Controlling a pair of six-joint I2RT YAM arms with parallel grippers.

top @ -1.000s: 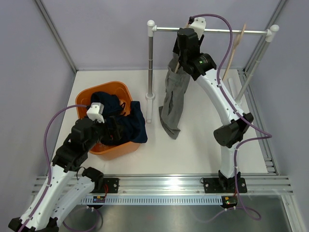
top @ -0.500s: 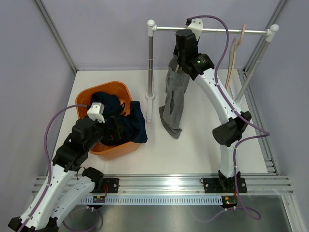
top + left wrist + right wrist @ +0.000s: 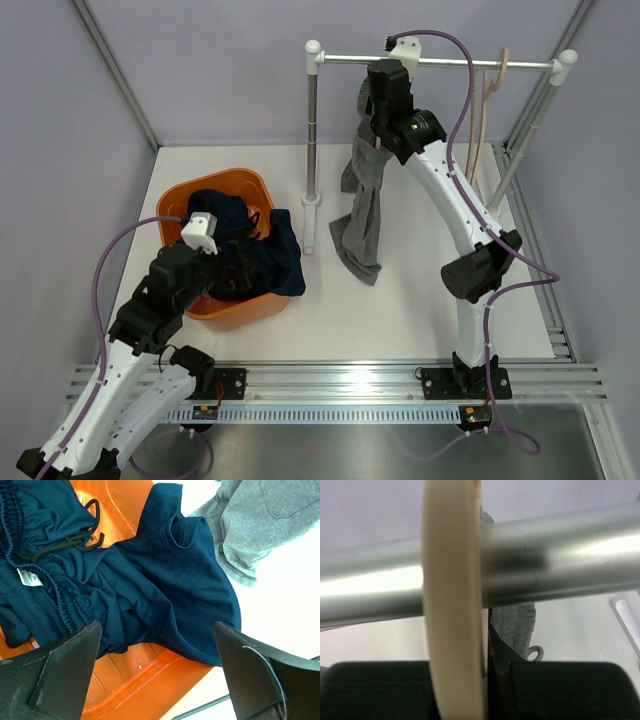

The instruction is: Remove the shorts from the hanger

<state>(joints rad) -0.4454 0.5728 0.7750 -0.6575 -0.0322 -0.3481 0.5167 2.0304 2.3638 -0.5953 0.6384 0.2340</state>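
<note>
Right pincer (image 3: 487, 682) clamped shut on the wooden hanger (image 3: 452, 605) at the rail (image 3: 570, 575); left pincer (image 3: 160, 680) gaping wide above the orange tub (image 3: 150, 670).
Grey shorts (image 3: 362, 205) dangle below that hanger; navy shorts (image 3: 165, 580) lie in the tub, spilling over its rim. Both look limp, light, non-slippery: pinch near the waistband. How the grey pair attaches is hidden behind the wrist.

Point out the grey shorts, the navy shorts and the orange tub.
grey shorts (image 3: 365, 215), top external view, middle of the hanging leg.
navy shorts (image 3: 170, 575), left wrist view, leg draped over the rim.
orange tub (image 3: 240, 312), top external view, near wall.
</note>
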